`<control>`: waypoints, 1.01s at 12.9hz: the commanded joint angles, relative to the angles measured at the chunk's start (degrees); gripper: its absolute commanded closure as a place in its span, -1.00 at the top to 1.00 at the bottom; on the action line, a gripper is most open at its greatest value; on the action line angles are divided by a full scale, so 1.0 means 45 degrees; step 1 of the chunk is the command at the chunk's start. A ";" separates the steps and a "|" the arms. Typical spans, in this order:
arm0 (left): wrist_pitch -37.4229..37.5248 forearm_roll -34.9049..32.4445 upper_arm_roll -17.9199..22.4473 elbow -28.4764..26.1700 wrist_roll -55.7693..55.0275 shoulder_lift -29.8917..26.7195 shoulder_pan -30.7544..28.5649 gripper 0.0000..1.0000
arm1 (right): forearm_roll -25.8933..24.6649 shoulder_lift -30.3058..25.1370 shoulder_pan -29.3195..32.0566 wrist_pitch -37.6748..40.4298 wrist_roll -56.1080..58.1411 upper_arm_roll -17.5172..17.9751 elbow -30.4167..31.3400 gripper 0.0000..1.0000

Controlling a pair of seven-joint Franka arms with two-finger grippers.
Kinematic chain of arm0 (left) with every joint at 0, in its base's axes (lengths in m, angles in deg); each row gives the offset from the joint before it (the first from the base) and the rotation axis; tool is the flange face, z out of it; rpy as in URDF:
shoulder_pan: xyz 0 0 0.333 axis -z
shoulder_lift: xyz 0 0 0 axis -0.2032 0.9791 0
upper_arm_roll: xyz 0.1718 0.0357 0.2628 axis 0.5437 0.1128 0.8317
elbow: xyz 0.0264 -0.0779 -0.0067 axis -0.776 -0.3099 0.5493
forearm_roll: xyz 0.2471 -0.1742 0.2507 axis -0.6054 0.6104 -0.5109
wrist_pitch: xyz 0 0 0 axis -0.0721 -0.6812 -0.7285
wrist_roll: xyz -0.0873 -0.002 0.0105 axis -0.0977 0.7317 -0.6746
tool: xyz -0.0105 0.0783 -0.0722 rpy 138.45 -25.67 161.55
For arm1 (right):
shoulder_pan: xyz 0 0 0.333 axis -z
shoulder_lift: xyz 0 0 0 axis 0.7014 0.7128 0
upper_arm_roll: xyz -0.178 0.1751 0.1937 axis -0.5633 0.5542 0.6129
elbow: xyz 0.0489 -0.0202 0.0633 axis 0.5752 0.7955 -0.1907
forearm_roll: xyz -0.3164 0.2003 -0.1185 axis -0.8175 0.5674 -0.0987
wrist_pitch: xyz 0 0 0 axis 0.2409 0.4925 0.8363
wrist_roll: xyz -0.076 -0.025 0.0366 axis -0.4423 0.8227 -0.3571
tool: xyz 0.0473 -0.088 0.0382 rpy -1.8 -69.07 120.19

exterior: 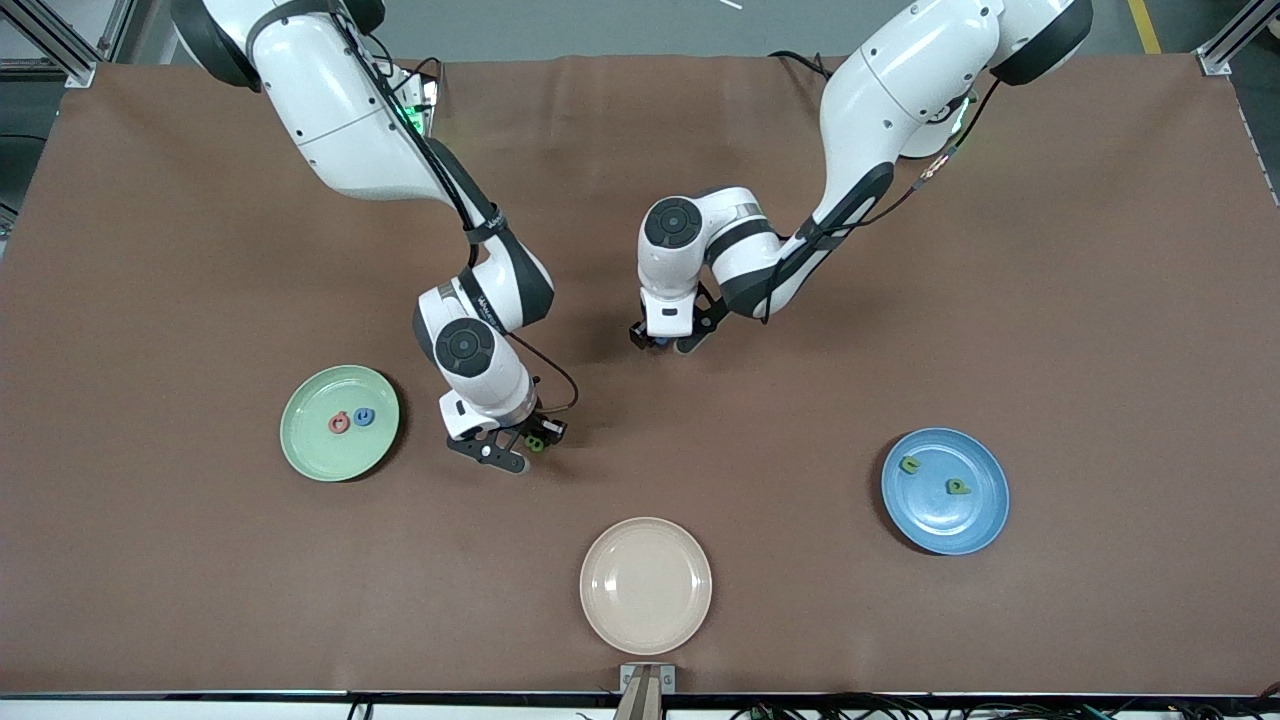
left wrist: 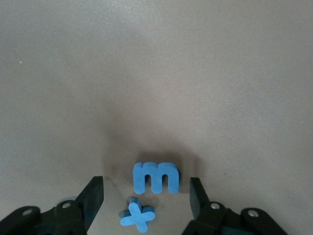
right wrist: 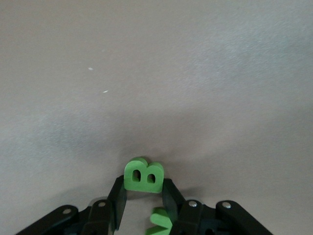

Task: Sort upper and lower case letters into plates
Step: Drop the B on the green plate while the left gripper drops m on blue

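Observation:
My right gripper is low over the table beside the mint green plate and is closing on a green letter B, also seen in the front view. A second green letter lies partly hidden under the right gripper. My left gripper is open and low over the table's middle. Between the fingers of the left gripper lie a blue m and a blue x. The mint plate holds a red letter and a blue letter. The blue plate holds two green letters.
An empty cream-beige plate lies at the table edge nearest the front camera, between the two other plates. The brown table cloth stretches bare toward the left arm's end.

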 commanded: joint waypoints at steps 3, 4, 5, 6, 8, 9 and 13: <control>-0.0155 -0.0488 0.0061 0.0094 -0.0293 0.0125 0.0066 0.45 | -0.0120 -0.1503 0.1512 0.2779 0.2539 -0.0046 0.0281 -1.00; -0.0155 -0.0507 0.0061 0.0094 -0.0370 0.0144 0.0066 0.41 | -0.0101 -0.2049 0.2038 0.3676 0.3417 -0.0046 0.0281 -1.00; -0.0155 -0.0508 0.0081 0.0094 -0.0448 0.0144 0.0047 0.37 | -0.0100 -0.2422 0.2469 0.4343 0.4160 -0.0046 0.0339 -1.00; -0.0155 -0.0508 0.0062 0.0094 -0.0449 0.0144 0.0027 0.28 | -0.0081 -0.2812 0.2976 0.4755 0.4999 -0.0046 0.0552 -1.00; -0.0155 -0.0508 0.0158 0.0133 -0.0449 0.0241 0.0007 -0.10 | -0.0100 -0.3593 0.3836 0.4858 0.6543 -0.0046 0.1448 -1.00; -0.0155 -0.0508 0.0314 0.0230 -0.0449 0.0261 0.0065 -0.32 | -0.0100 -0.3829 0.4382 0.4703 0.7401 -0.0046 0.1975 -1.00; -0.0117 -0.0527 0.0354 0.0464 -0.0274 0.0145 -0.0050 -0.98 | -0.0100 -0.4183 0.5771 0.2420 0.9612 -0.0046 0.4456 -0.99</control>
